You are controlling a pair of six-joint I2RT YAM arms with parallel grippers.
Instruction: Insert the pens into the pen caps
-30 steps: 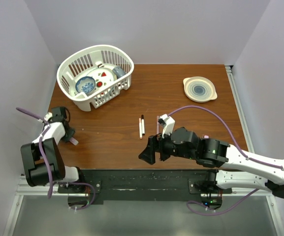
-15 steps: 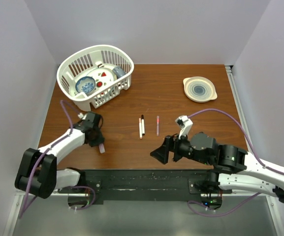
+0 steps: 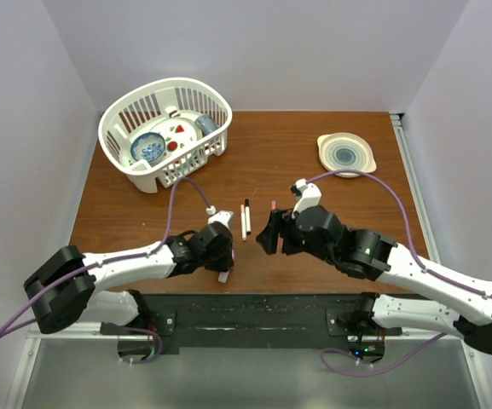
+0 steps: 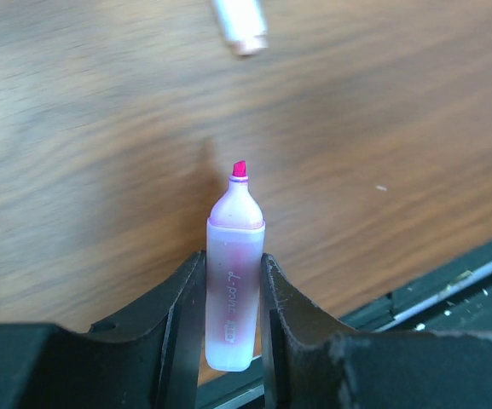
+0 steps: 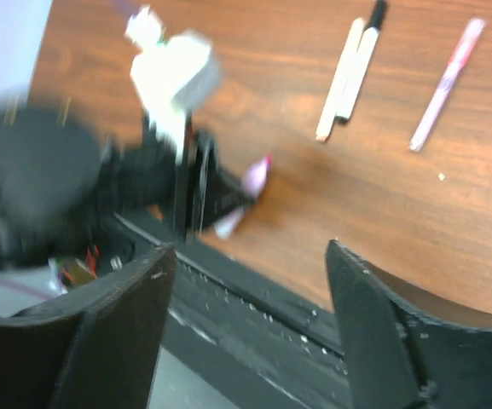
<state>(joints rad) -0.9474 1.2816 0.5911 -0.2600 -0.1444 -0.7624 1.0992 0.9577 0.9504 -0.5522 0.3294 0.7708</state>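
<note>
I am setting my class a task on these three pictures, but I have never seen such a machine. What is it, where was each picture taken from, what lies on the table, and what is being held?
These are two robot arms bolted at the near edge of a wooden table, each ending in a two-finger gripper. The wide picture looks down from above. The other two come from a small camera on each wrist. On the table are a white basket holding dishes, a plate, two pens lying side by side, and a pink pen. The left gripper is shut on a lilac pen that has no cap, so its pink tip shows. The right gripper is open and holds nothing.
</note>
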